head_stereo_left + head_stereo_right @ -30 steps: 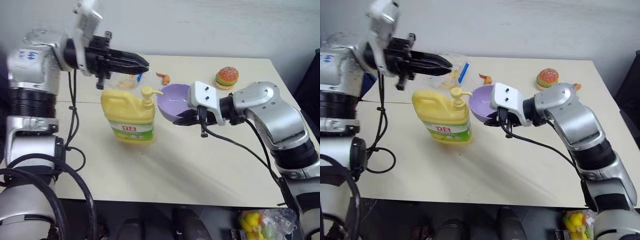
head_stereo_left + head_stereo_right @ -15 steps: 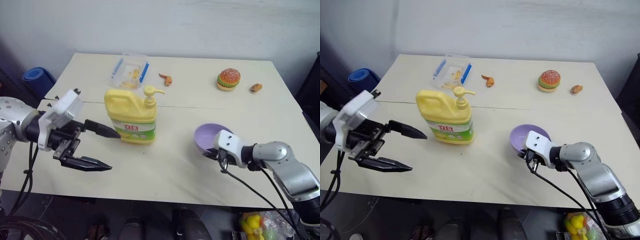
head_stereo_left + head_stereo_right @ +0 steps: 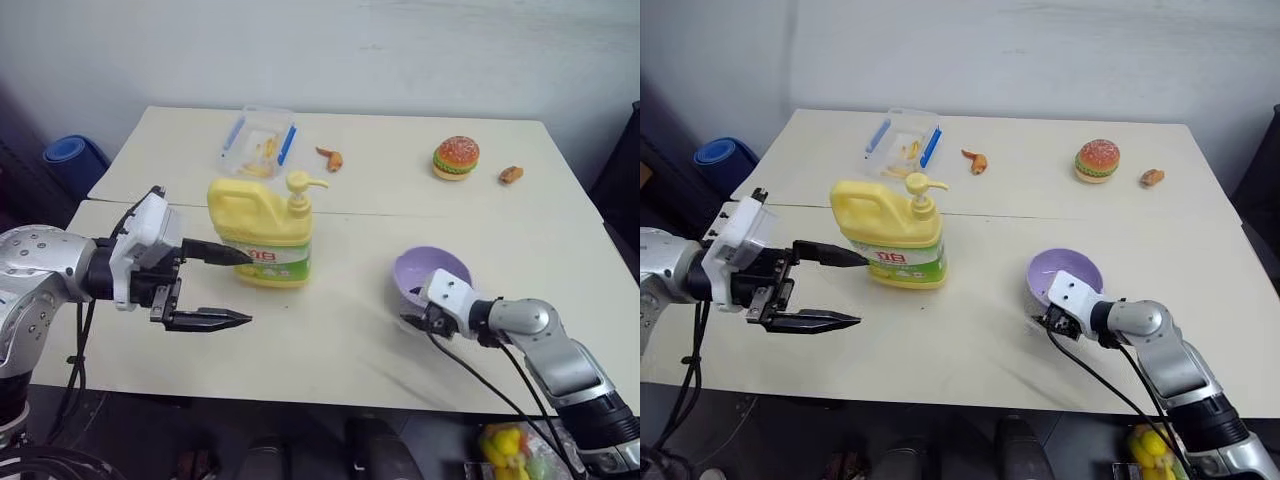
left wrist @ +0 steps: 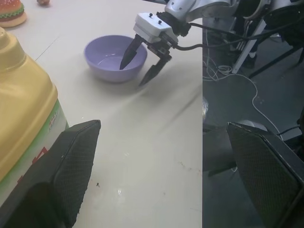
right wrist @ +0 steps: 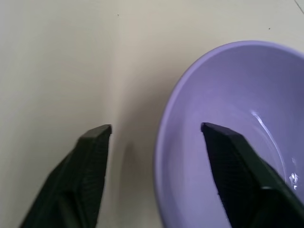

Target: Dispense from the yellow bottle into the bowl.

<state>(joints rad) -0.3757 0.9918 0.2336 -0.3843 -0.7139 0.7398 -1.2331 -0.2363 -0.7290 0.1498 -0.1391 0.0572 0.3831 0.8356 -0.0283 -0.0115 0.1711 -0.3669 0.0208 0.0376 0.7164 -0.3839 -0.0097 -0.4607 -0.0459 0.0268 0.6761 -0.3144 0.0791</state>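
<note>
The yellow bottle [image 3: 264,232] is standing upright near the middle of the table [image 3: 330,340], with the bowl [image 3: 432,277] sitting to its right, nearer the front edge. The left gripper [image 3: 232,286] is hovering just left of the bottle, jaws spread wide and gripping nothing. The right gripper [image 4: 141,64] is straddling the bowl's near rim, jaws parted, one finger inside.

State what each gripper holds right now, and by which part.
Nothing is held. The left gripper is open beside the yellow bottle; the right gripper is open astride the bowl rim.
</note>
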